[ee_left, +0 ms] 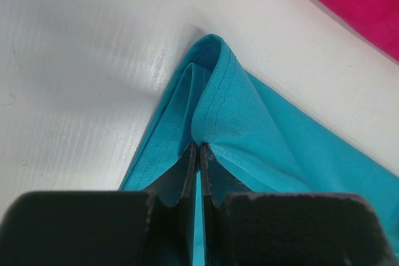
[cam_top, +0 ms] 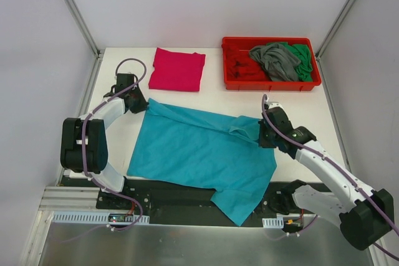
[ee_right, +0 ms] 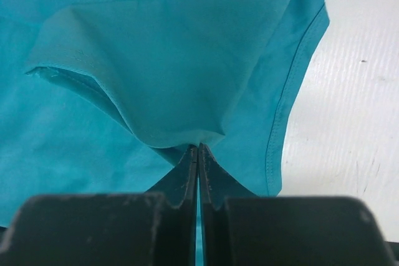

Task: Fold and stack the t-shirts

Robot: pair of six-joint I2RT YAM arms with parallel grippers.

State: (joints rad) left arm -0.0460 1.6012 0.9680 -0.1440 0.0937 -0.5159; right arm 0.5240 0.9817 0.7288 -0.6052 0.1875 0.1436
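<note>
White walls box in my white counter (cam_top: 349, 116). One teal t-shirt (cam_top: 199, 154) lies spread mid-counter, and nothing lies on it. One folded magenta t-shirt (cam_top: 177, 70) sits behind it, beside one red tray (cam_top: 272, 84) heaped with a grey t-shirt (cam_top: 277, 60) and a green t-shirt (cam_top: 304, 60). My wrist and top views show the grips: the left gripper (ee_left: 198, 154) pinches the teal far-left corner, and the right gripper (ee_right: 197, 154) pinches a fold near its right edge.

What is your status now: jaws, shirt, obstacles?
Left jaws shut on teal shirt corner. Right jaws shut on its opposite side. Folded pink shirt lies apart, not in the way.
</note>
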